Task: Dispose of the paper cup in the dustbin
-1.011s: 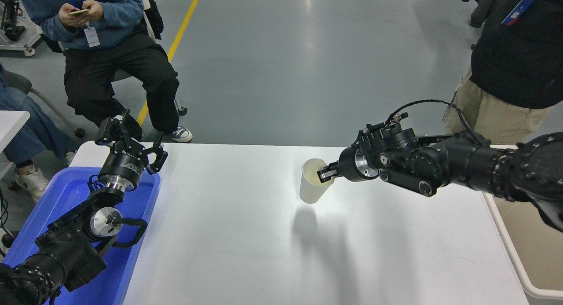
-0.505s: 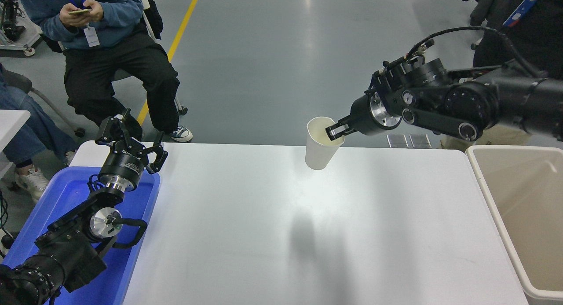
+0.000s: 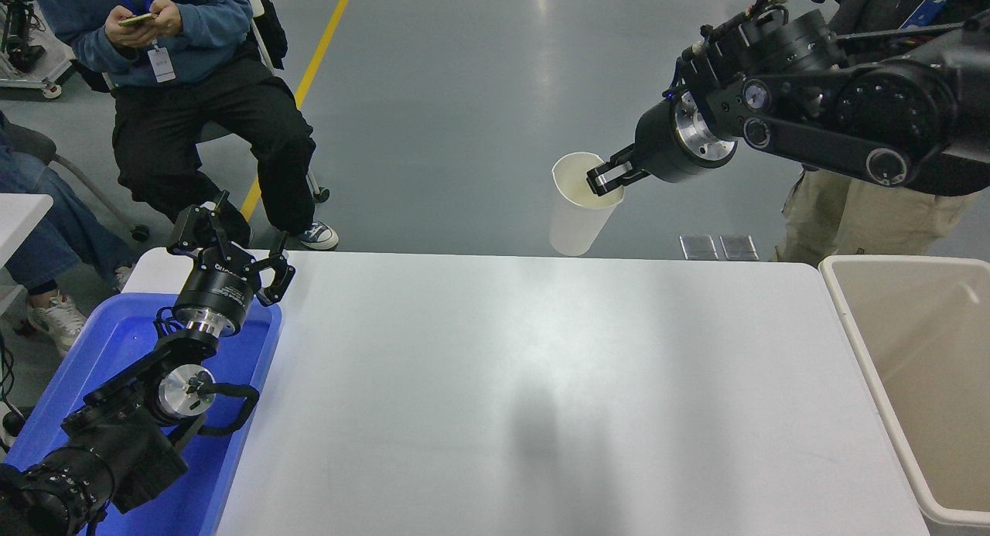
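Your right gripper (image 3: 605, 178) is pinching the paper cup (image 3: 578, 211) by its rim, above the white table (image 3: 541, 381). The dustbin (image 3: 866, 350) is sitting at the table's right end on grey floor (image 3: 479, 95); your left gripper (image 3: 232, 246) is resting spread.

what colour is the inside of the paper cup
Pale cream, inside a plain white outer wall; the head view shows the paper cup, held by the right end effector.

A robotics lab or workshop: glossy grey floor (image 3: 479, 95) with a yellow line (image 3: 309, 80); lanyard-wearing person (image 3: 178, 64) seated.
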